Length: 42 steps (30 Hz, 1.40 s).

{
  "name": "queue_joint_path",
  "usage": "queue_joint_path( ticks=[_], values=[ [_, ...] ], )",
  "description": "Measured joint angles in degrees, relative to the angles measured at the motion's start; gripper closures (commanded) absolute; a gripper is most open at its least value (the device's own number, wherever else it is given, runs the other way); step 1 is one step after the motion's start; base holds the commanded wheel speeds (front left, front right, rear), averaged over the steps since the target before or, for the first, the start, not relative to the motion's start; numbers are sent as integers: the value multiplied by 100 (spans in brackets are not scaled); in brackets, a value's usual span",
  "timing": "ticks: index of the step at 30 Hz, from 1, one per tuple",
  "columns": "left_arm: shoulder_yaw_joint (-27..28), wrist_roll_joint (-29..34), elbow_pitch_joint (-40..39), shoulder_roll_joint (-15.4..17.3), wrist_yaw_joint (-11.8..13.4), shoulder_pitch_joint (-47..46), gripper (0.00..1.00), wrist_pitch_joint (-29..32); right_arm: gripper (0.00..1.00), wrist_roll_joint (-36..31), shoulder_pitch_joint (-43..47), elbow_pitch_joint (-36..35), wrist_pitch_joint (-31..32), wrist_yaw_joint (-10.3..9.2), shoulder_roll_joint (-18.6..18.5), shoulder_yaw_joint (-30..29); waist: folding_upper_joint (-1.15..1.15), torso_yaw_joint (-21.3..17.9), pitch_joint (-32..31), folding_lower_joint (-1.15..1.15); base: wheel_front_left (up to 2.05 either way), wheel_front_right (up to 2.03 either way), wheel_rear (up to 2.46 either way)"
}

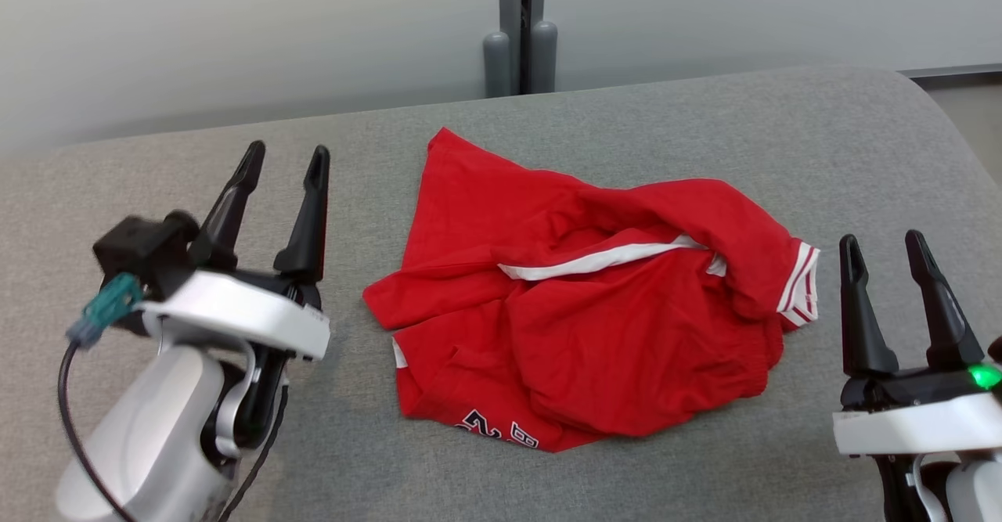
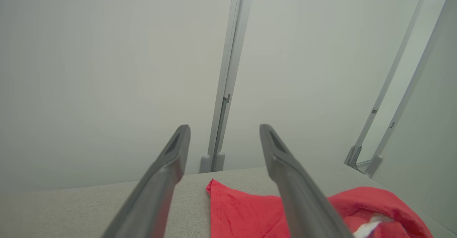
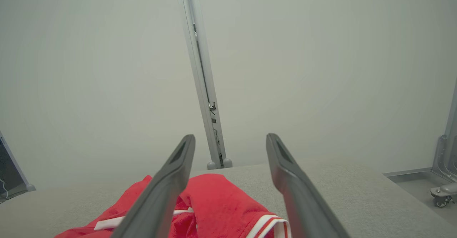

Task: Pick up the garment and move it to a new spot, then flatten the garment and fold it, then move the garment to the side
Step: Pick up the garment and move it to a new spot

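Observation:
A red garment [image 1: 579, 303] with white trim and white lettering lies crumpled in the middle of the grey padded surface [image 1: 704, 115]. My left gripper [image 1: 286, 158] hovers to its left, open, with nothing between its fingers. At the lower right, my right gripper [image 1: 883, 244] stands open beside the garment's striped cuff, also empty. The left wrist view shows the garment [image 2: 242, 213] low between and right of the left gripper [image 2: 225, 129]. In the right wrist view the garment [image 3: 217, 198] lies below the right gripper [image 3: 230, 140], mostly left of centre.
A pale partition wall with a grey post [image 1: 520, 29] runs behind the surface's far edge. The surface curves off at the right, where floor [image 1: 971, 99] shows. A castor [image 3: 441, 195] and frame stand at the far right of the right wrist view.

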Motion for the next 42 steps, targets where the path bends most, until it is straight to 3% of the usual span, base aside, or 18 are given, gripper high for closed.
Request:
queue_joint_path(
  ticks=[6, 14, 20, 25, 34, 38, 42],
  values=[
    [959, 794, -523, -194, -51, 910, 0, 0, 0, -56, 325, -270, 0, 0, 111, -43, 0, 112, 11, 0, 0, 0, 0],
    [1938, 1884, -935, -929, -261, 1944, 0, 0, 0, -178, 443, -499, 0, 0, 310, -210, 0, 66, 118, 0, 0, 0, 0],
    [2503, 2409, -1076, -1471, -787, 2367, 0, 0, 0, -212, 443, -577, 0, 0, 349, -322, 0, 51, 188, 0, 0, 0, 0],
    [2782, 2659, -956, -1733, -1096, 2424, 0, -1, 0, -256, 434, -579, 0, 0, 360, -260, 0, 114, 171, 0, 0, 0, 0],
    [2854, 2814, -638, -1905, -1356, 2365, 0, -1, 0, -263, 427, -558, 0, 0, 350, -242, 0, 143, 155, 0, 0, 0, 0],
    [2273, 2557, -164, -1915, -1519, 2265, 0, 24, 0, -261, 428, -547, 0, 0, 345, -250, 0, 107, 140, 0, 0, 0, 0],
    [1605, 2071, 227, -1901, -1543, 2103, 0, 572, 0, -259, 429, -553, 0, 0, 303, -307, 0, 61, 140, 0, 0, 0, 0]
  ],
)
